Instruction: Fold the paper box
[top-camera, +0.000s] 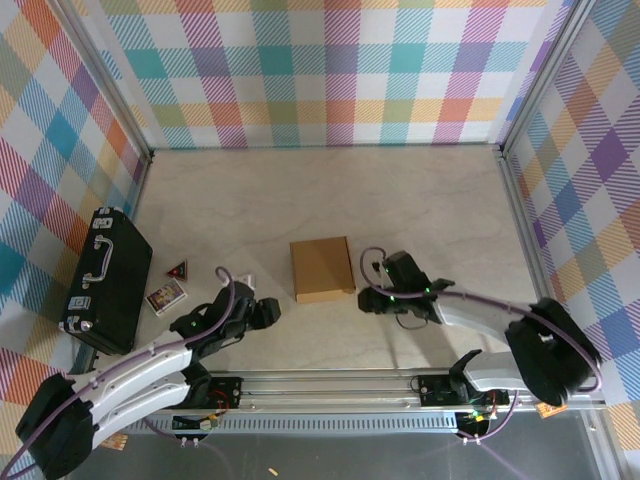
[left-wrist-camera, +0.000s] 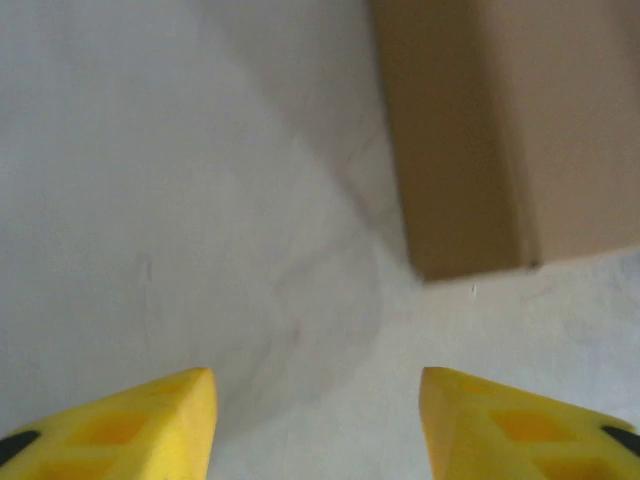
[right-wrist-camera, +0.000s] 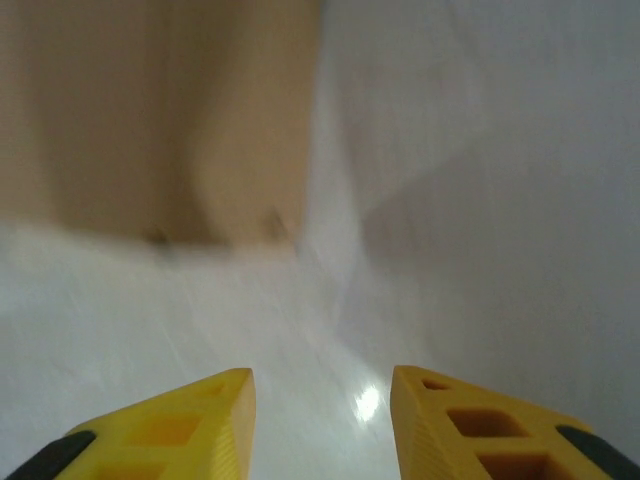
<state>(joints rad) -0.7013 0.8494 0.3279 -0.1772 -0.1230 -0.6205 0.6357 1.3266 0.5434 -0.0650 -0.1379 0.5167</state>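
Note:
The paper box (top-camera: 322, 268) lies closed and flat on the table, a small brown cardboard square between the two arms. In the left wrist view the box (left-wrist-camera: 510, 130) sits at the upper right, well ahead of the yellow fingertips. My left gripper (left-wrist-camera: 317, 395) is open over bare table, to the box's left (top-camera: 268, 310). The box (right-wrist-camera: 160, 120) appears blurred at the upper left of the right wrist view. My right gripper (right-wrist-camera: 322, 395) is open with nothing between its fingers, just right of the box (top-camera: 378, 272).
A black hard case (top-camera: 105, 280) with a handle lies at the left wall. Small cards (top-camera: 166, 293) and a dark triangle (top-camera: 178, 268) lie between the case and my left arm. A metal rail (top-camera: 400, 385) runs along the near edge.

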